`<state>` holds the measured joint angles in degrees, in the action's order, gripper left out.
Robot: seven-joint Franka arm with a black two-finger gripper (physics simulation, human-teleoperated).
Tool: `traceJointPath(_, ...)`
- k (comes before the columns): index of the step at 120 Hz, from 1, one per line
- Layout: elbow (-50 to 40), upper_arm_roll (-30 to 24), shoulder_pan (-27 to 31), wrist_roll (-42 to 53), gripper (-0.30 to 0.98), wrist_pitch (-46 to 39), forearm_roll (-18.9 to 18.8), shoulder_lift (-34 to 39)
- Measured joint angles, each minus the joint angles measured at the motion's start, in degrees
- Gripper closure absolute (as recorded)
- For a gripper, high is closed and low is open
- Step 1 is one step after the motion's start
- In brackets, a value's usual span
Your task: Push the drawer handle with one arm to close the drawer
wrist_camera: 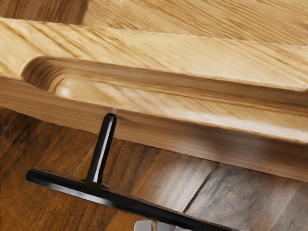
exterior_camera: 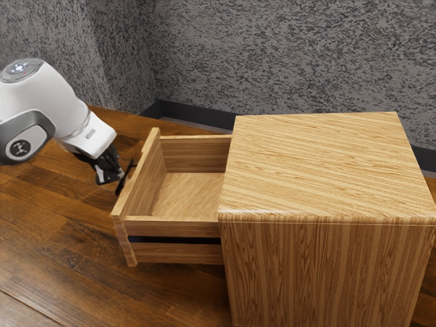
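Wrist view put the claw (wrist_camera: 154,225) nearest, its fingers pressed together at the black handle (wrist_camera: 115,198); whether they touched it, I could not tell. Beyond the bar lay the drawer front (wrist_camera: 192,139), and past that, in the exterior view, the open drawer (exterior_camera: 191,194) jutted from the cabinet (exterior_camera: 320,163). Lining up for the push seemed the step in hand; next called for steady, straight pressure toward the cabinet.

Arm (exterior_camera: 60,95): seen bent, angled downward from the exterior view's left
Gripper (exterior_camera: 120,175): tilted, its 2 fingers (wrist_camera: 143,225) pressed together
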<state>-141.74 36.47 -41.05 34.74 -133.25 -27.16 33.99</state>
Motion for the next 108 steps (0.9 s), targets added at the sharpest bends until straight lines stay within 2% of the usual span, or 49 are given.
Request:
traceJointPath(55, -1.1, 2.2, -7.2, 1.9, 0.79, -7.1, 0.6, -0.1)
traceJointPath(84, -1.5, 2.7, -9.1, 2.5, 0.79, -12.4, 0.7, -0.5)
traceJointPath(108, -1.5, 5.0, -12.3, 2.6, 0.79, -17.2, 0.6, -1.6)
